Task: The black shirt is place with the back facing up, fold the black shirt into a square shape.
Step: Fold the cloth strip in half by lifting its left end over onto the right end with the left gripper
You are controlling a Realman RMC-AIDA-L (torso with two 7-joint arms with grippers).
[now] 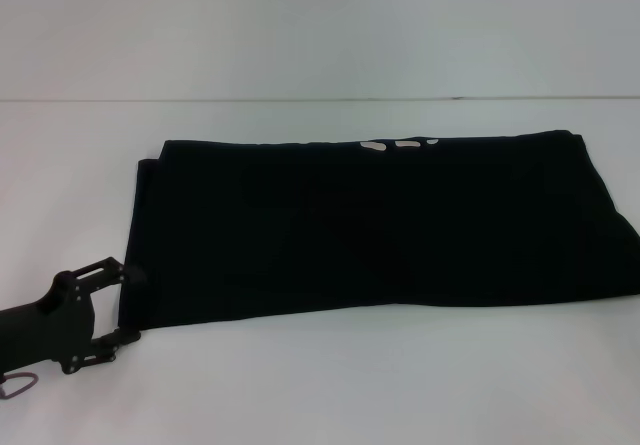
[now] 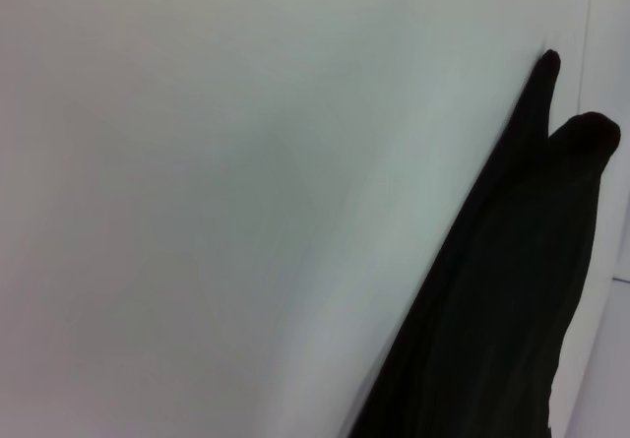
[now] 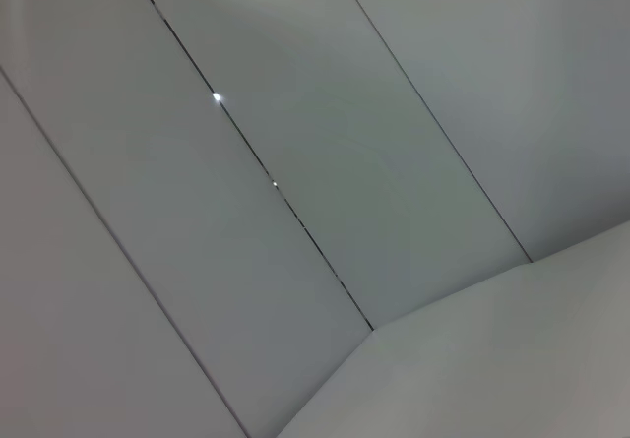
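Your left gripper [image 1: 125, 305] stands open at the near corner of the large soft black shirt [image 1: 380, 230], already a long band on the white table [image 1: 320, 395], holding nothing. Grab one layer only and your fold skews.

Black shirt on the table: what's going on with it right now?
The black shirt lies on the white table, already folded into a long band, not yet a square, with bits of whitish print at its far edge. The left gripper sits open at the band's left end, fingers by the near corner. The right gripper isn't visible.
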